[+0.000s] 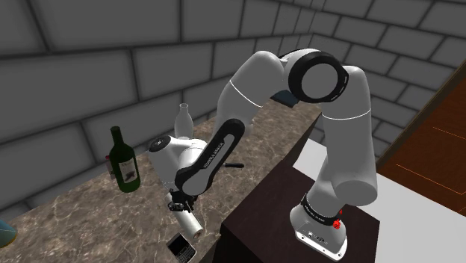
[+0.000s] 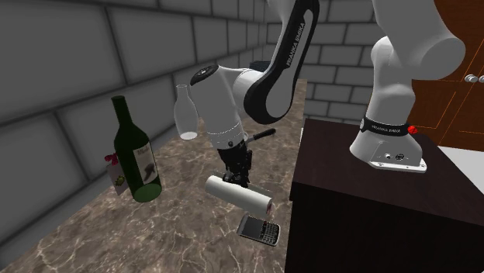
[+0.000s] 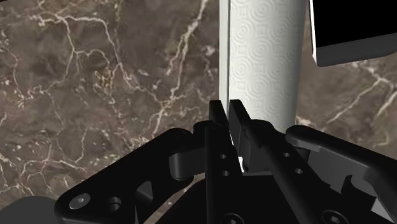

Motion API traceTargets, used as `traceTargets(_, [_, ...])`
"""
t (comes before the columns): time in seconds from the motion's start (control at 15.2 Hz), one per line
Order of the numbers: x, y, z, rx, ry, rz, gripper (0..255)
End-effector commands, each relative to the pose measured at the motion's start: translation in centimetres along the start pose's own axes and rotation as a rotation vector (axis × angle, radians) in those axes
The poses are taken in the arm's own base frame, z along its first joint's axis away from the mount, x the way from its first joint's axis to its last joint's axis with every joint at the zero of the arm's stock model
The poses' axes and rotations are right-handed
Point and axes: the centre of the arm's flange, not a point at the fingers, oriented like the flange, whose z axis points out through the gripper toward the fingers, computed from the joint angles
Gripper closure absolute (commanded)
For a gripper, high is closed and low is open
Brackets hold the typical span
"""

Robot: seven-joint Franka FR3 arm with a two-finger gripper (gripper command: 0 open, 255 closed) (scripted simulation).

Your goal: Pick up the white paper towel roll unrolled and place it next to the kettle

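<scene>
Two end effector (image 3: 227,109) fingers clamp the paper towel roll (image 3: 261,57) near the worktop (image 3: 95,76) edge beside the stand (image 1: 258,217); we judge lifting comes next.

paper towel roll (image 2: 236,194) | white, embossed with ringed circles, wound tight | on its side, axis 10-to-4 o'clock in second exterior view | over brown marble counter (image 2: 116,233) | edge pinched by gripper (image 3: 228,109)
</scene>
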Motion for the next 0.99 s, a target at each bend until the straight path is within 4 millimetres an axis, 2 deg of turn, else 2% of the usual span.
traceTargets(0.0, [-0.1,0.0,0.3,-0.001,-0.003,-0.001,255])
traceTargets(0.92, [-1.2,1.3,-6.4,-0.001,-0.003,-0.001,255])
